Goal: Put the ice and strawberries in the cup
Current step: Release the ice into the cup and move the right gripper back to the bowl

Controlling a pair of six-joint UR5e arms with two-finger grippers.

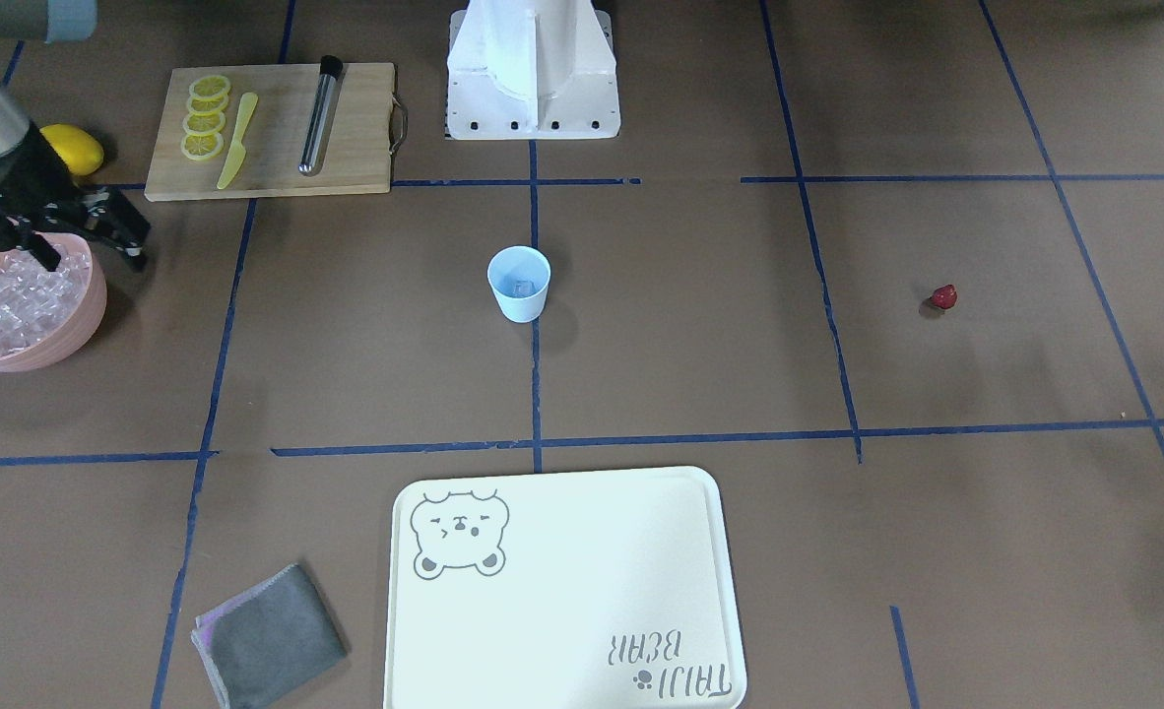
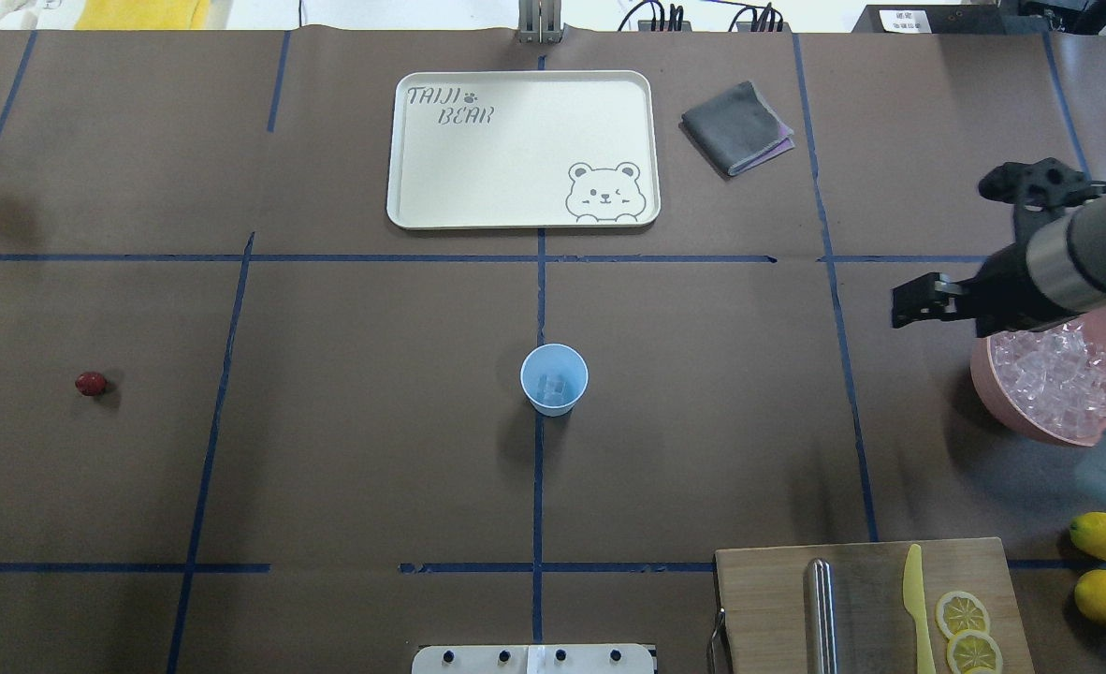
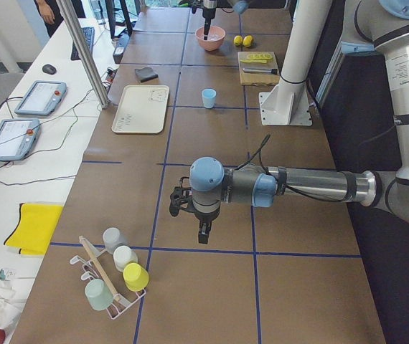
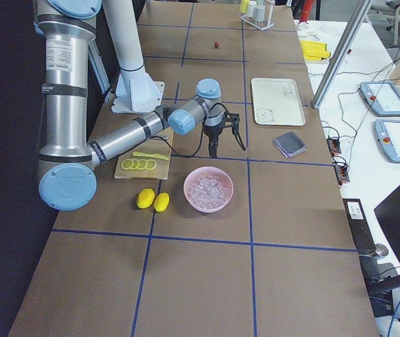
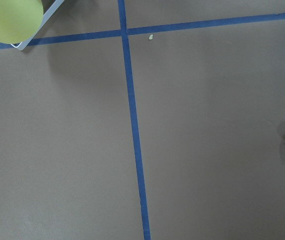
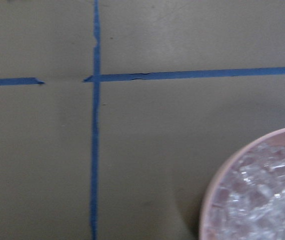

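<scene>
**One cup, one berry, a bowl of ice**

Nearest the robot, four lemon slices are lying on a cutting board. At mid-table one pale blue cup is standing upright, holding a little clear ice. One dark red strawberry is lying well apart, toward the robot's left. The right gripper is hanging spread wide and empty near a pink bowl heaped with more ice. Farthest, one tray is showing "TAIJI BEAR". The left gripper is hovering over bare table; its fingers stand wide open.

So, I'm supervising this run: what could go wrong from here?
1. The strawberry lies loose on the bare table, small and rounded; it may roll away when pinched.
2. The cup stands unheld with ice already inside; a bump on its rim could tip it.
</scene>
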